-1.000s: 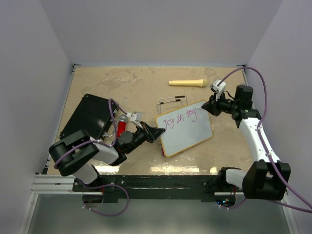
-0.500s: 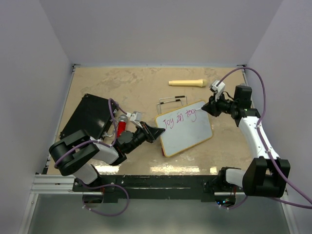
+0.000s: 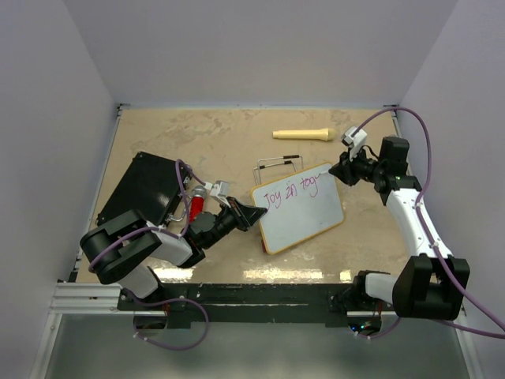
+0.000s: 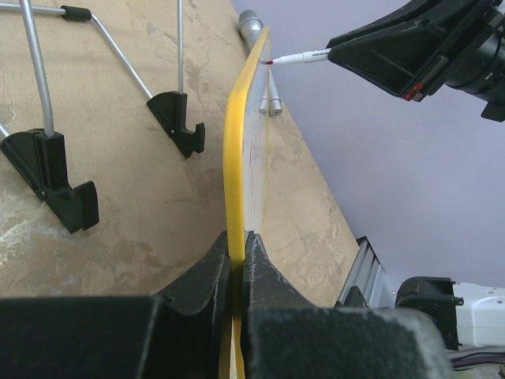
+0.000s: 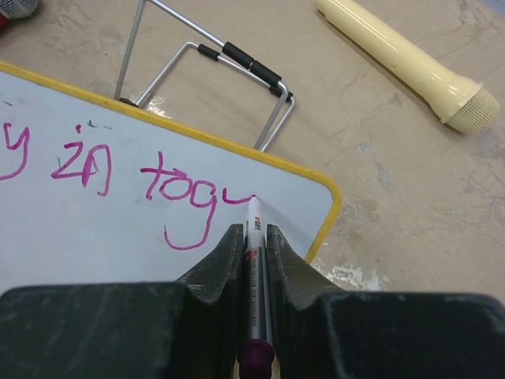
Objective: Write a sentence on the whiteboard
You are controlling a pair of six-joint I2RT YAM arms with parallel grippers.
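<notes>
left gripper (image 4: 237, 246) is clamping the whiteboard (image 3: 308, 217) by its yellow edge, holding it tilted on the table (image 3: 197, 134). right gripper (image 5: 252, 235) is pinching a marker (image 5: 256, 264), tip seemingly touching the sentence (image 5: 110, 170), reading "joy in tog".

Robot lab test cell, plain white walls (image 3: 260, 47), tan tabletop (image 3: 205, 142), aluminium mounting rail (image 3: 83, 298)

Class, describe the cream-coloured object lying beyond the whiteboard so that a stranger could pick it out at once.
On the tan table, find the whiteboard with pink writing near the middle. Past its far edge, beyond the wire stand, the cream object lies alone. Unlike the thin metal stand, it is a smooth pale stick widening to a textured rounded head.
</notes>
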